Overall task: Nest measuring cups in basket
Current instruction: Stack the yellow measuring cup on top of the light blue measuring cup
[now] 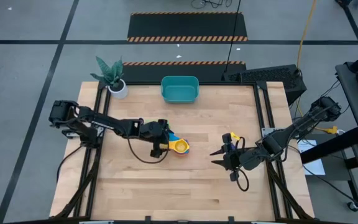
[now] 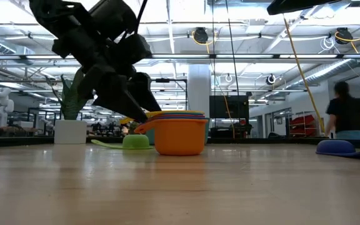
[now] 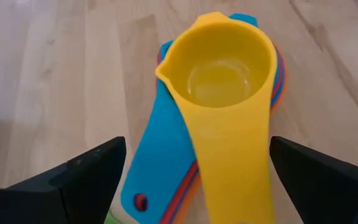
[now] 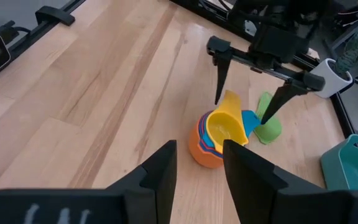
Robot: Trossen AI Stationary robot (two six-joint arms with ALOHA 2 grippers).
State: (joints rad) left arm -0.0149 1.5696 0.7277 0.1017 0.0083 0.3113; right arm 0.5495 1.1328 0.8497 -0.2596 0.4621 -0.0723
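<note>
A stack of nested measuring cups [image 1: 179, 147] stands on the table's middle: an orange cup [image 2: 180, 136] outermost, a yellow one [image 3: 222, 68] innermost, with a light blue handle [image 3: 157, 155] fanned out beside the yellow one. My left gripper [image 1: 165, 143] is open just left of the stack, its fingers [image 3: 92, 168] on either side of the handles without touching them. A green cup [image 4: 267, 127] lies next to the stack, and a navy cup [image 2: 339, 147] lies apart. The teal basket [image 1: 179, 89] sits at the far edge. My right gripper [image 1: 217, 157] hovers open to the stack's right.
A white plant pot [image 1: 118, 89] stands at the far left corner, left of the basket. Black frame rails [image 1: 263, 118] run along the table's sides. A person [image 2: 345, 112] stands in the room beyond the table. Bare wood lies between the stack and the basket.
</note>
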